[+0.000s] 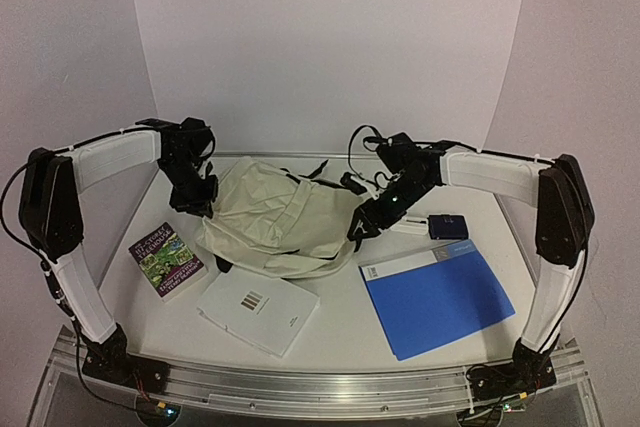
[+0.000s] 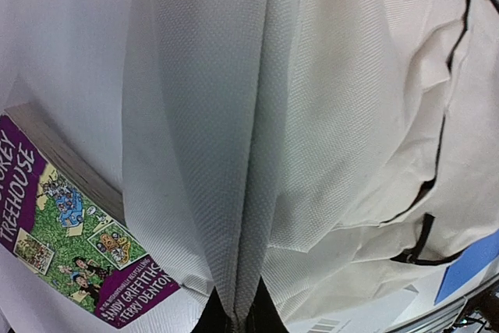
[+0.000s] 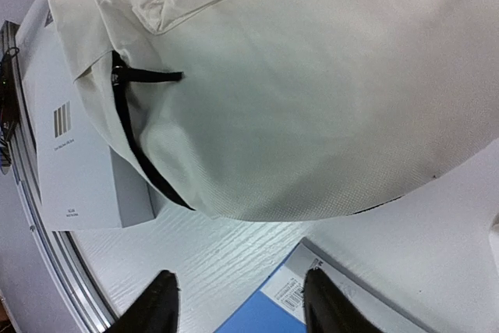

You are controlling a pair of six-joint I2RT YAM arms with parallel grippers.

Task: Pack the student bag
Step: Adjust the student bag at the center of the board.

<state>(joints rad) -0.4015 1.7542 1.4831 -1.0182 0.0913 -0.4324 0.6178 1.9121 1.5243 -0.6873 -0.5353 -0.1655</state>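
Fingers of left gripper (image 2: 236, 316) clenched on a raised fold of the student bag (image 1: 275, 219), right gripper (image 3: 242, 295) spread empty just short of its flank; cloth looks soft, light, floppy, likely to sag, so zipper seam (image 3: 129, 126) ahead of that gripper seems firmer purchase.

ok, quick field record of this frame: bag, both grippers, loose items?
bag: student bag, slumped at centre, lying crumpled
left gripper: shut on a fold of the bag's fabric
right gripper: open, empty, low beside the bag
loose items: purple book, white book, blue folder, dark blue case
packed so far: all four lie outside the bag
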